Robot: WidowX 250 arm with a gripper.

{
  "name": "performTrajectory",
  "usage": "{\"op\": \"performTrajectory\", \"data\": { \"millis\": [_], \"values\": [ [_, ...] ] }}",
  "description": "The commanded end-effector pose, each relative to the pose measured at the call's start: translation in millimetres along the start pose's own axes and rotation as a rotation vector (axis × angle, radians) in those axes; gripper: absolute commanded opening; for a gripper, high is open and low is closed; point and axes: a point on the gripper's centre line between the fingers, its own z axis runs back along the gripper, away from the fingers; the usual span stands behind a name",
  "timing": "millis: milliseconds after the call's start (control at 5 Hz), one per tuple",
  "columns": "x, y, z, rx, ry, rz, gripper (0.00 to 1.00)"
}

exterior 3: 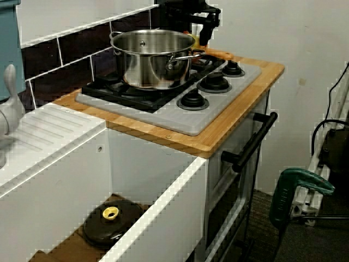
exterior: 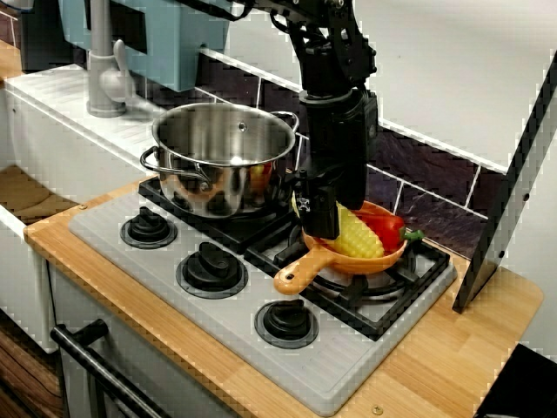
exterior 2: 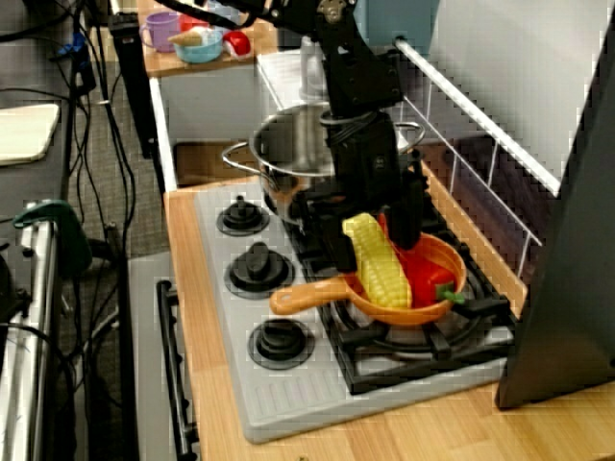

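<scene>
Yellow corn cob (exterior: 359,233) in orange frying pan (exterior: 376,264) on right-hand burner grate of grey hob (exterior: 96,222), just beside red pepper (exterior: 389,228). Long axis slanted: upper end toward steel pot (exterior: 224,157), lower end by pan's front rim. Black fingers (exterior 2: 338,252) parted, straddling cob's upper end; actual grip impossible to tell. Hob set on wooden desk (exterior: 435,357), dark tiles (exterior: 426,174) behind, white sink unit (exterior 3: 49,136) and grey tap (exterior: 104,78) alongside.
</scene>
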Motion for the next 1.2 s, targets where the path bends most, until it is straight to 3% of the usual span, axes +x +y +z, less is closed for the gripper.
{"op": "performTrajectory", "data": {
  "millis": [0,400,600,1000],
  "values": [
    [0.0,0.0,0.0,0.000,0.000,0.000,1.00],
    [5.4,0.4,11.0,-0.044,-0.003,-0.011,1.00],
    [4.6,0.5,11.1,-0.081,-0.016,-0.018,0.00],
    [6.6,14.7,21.5,-0.129,-0.032,0.017,0.00]
  ]
}}
